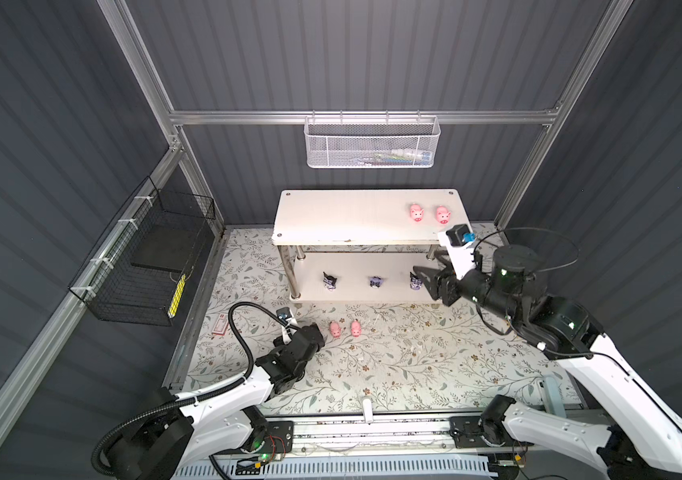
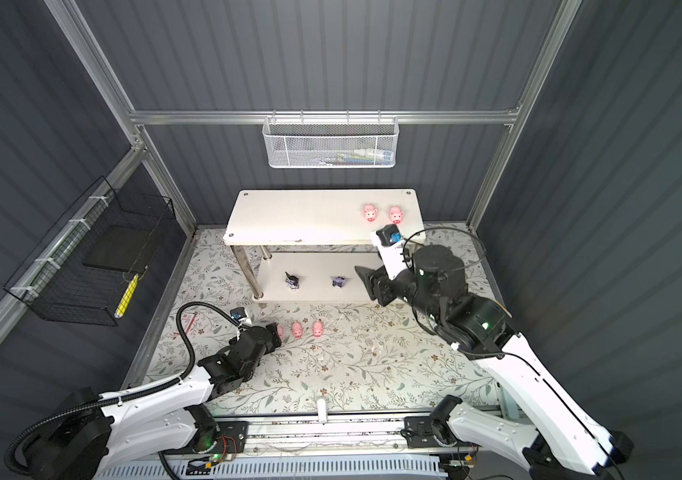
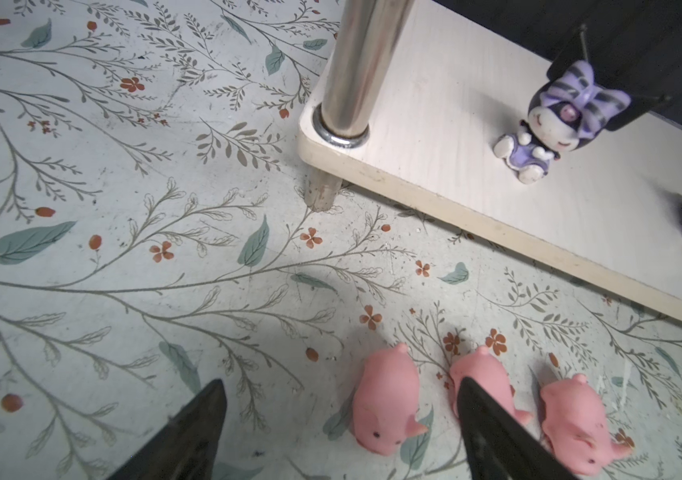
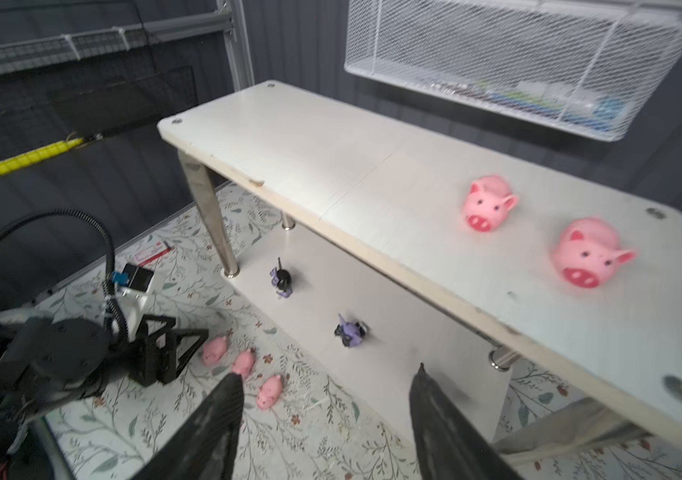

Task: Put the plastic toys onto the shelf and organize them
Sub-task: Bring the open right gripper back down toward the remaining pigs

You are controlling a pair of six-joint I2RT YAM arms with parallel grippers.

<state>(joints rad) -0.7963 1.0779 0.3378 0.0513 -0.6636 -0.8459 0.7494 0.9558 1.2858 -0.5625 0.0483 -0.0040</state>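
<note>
The shelf (image 1: 352,216) stands at the back of the floral mat. Two pink pigs (image 1: 416,212) (image 1: 442,215) sit on its top board. Three black-and-purple figures (image 1: 329,281) (image 1: 376,281) (image 1: 415,282) stand on the lower board. Three more pigs lie on the mat in front of it (image 3: 385,407) (image 3: 480,374) (image 3: 580,424). My left gripper (image 3: 341,390) is open low over the mat, with the leftmost pig between its fingers and one finger across the middle pig. My right gripper (image 1: 419,277) is open and empty high above the mat in front of the shelf.
A white mesh basket (image 1: 370,143) hangs on the back rail above the shelf. A black wire basket (image 1: 144,257) on the left wall holds a long, thin yellow object (image 1: 177,295). A small red-and-white card (image 1: 219,326) lies on the mat left of my left gripper. A chrome leg (image 3: 356,70) stands close by.
</note>
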